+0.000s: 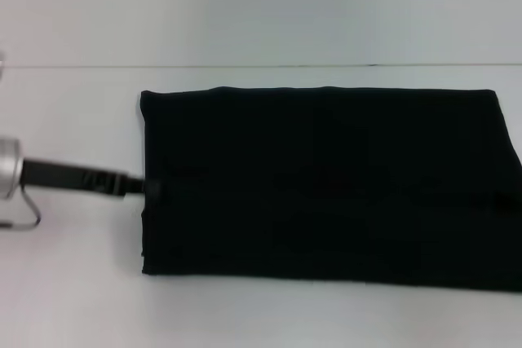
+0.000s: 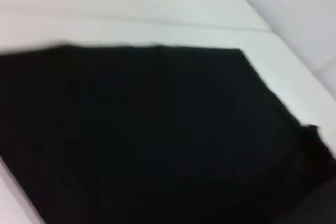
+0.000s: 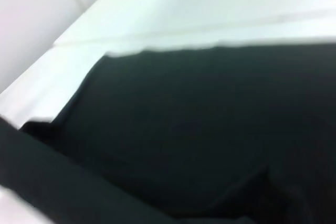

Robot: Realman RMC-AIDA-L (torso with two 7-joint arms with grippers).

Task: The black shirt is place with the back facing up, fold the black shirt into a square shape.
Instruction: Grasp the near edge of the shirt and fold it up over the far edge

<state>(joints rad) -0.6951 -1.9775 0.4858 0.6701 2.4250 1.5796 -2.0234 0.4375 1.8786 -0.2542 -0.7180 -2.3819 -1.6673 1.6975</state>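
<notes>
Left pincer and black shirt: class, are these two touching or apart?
Touching. In the head view the left pincer reaches in from the left, and its dark tip meets the black shirt at its left edge, with no white table showing between them.

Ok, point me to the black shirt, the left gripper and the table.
black shirt (image 1: 326,185), head view, middle of the folded cloth.
left gripper (image 1: 134,186), head view, dark tip at the shirt's left edge.
table (image 1: 73,299), head view, bare white surface near the shirt's front-left corner.

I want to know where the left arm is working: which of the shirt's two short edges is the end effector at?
The left end effector is at the black shirt's left short edge; the right end effector is at the right one.
</notes>
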